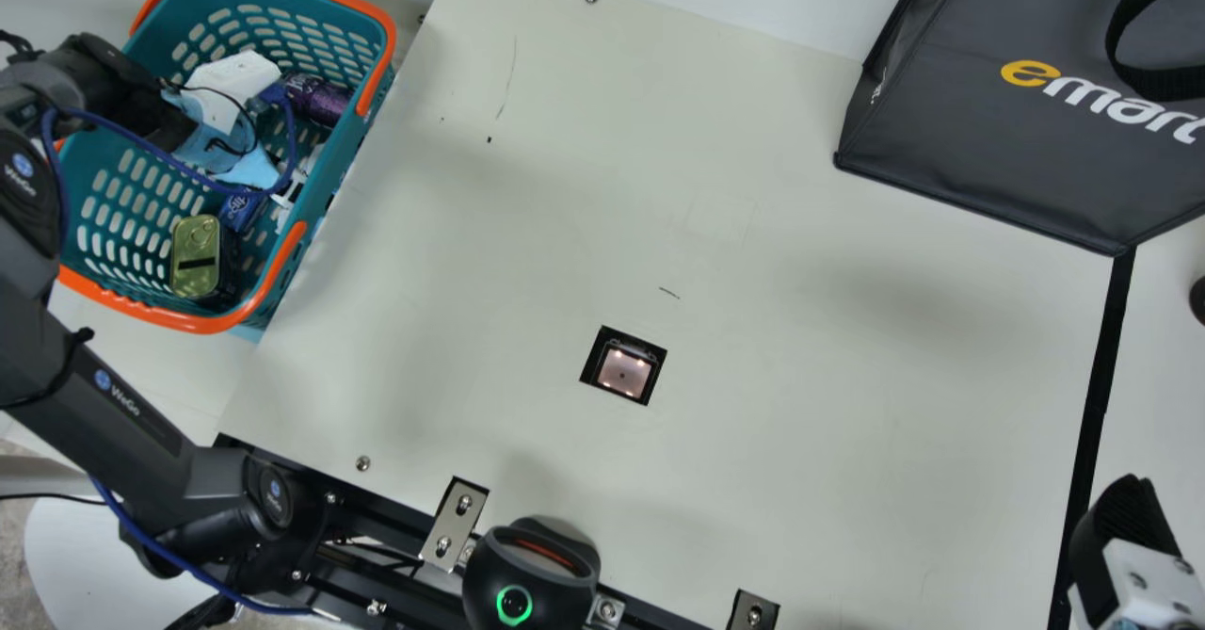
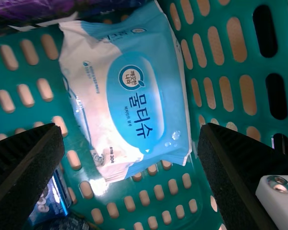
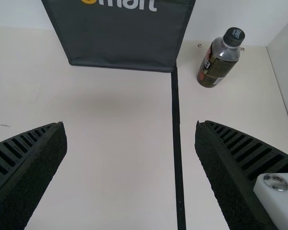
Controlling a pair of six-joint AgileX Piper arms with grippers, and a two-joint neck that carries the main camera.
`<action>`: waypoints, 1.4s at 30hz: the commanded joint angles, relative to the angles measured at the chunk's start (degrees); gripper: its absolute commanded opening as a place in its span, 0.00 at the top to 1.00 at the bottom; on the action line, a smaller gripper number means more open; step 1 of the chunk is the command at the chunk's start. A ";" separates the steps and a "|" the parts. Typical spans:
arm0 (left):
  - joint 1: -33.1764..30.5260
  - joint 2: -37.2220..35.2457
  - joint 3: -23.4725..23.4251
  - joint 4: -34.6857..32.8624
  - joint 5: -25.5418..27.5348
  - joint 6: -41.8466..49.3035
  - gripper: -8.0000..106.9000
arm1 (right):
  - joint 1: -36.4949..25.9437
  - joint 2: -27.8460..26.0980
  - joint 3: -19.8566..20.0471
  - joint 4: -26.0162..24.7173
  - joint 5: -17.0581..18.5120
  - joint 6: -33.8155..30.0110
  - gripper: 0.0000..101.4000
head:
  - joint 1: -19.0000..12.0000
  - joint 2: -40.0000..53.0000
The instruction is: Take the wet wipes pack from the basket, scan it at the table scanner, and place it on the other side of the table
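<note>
Main view: Cream table [image 1: 772, 282] w/ L. arm [image 1: 132, 423] bent over its L. side, prob. to let the wrist drop into the load from above. Dark shopping bag [image 1: 979, 131] sits opp., far R.; teal basket [image 1: 350, 167] stands at L. edge, w/in easy reach of that arm. L. gripper [image 2: 132, 129] hangs open over the goods, ribbed fingers spread approx. wide enough to take the target, grasping nada. R. gripper [image 3: 131, 125], also open & unladen, waits over R. side, prob. parked there to keep the lane free. Wet wipes pack [image 2: 134, 96] lies ungripped in basket, label toward L. wrist cam, next to a purple packet [image 2: 38, 12]; its soft film may crumple, so a firm pinch across the body looks best. Gold-lidded tin [image 1: 196, 253] rests nr. basket's near end. Scanner window [image 1: 623, 371], set into tabletop, lies btwn pickup & drop-off sides, handy for a pass en route.
</note>
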 commanded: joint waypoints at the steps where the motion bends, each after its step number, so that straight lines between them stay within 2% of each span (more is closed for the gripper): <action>1: 0.12 0.49 0.08 -0.17 -0.16 0.41 0.15 | 0.00 0.00 0.00 0.00 0.00 0.00 0.06 | -1.66 0.14; 28: -0.62 7.77 -1.98 -1.78 -3.73 1.95 0.15 | 0.00 0.00 0.00 0.00 0.00 0.00 0.06 | -1.66 0.14; 42: -1.98 8.86 -0.10 -2.22 -6.34 1.69 0.15 | 0.00 0.00 0.00 0.00 -0.08 0.00 0.06 | -1.66 0.14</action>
